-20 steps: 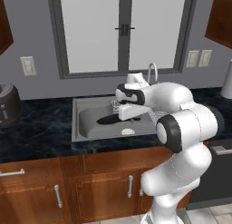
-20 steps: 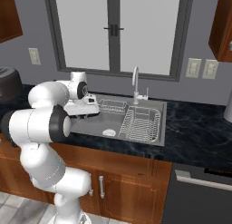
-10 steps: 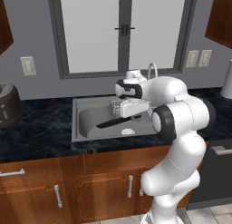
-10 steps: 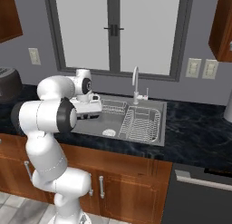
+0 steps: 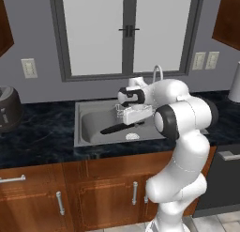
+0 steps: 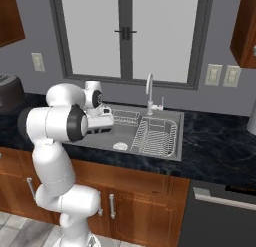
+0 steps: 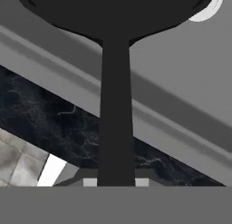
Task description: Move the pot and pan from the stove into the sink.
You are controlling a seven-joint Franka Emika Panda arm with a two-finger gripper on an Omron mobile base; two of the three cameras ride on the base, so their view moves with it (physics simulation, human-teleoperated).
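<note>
My gripper hangs over the sink basin, shut on the long handle of the black pan. In the hand view the pan handle runs straight up from between my fingertips, and its round body spreads across the top. Below it lie the grey basin floor and the white drain. From the right base view, my gripper is at the left side of the sink, partly behind my own arm. The pot and the stove are out of view.
A gooseneck faucet stands behind the sink, and a wire dish rack fills its right half. A dark round appliance sits on the black counter at far left. Wooden cabinets run below the counter.
My elbow has swung up and over while the hand, still holding the pan, has sunk slightly toward the basin.
</note>
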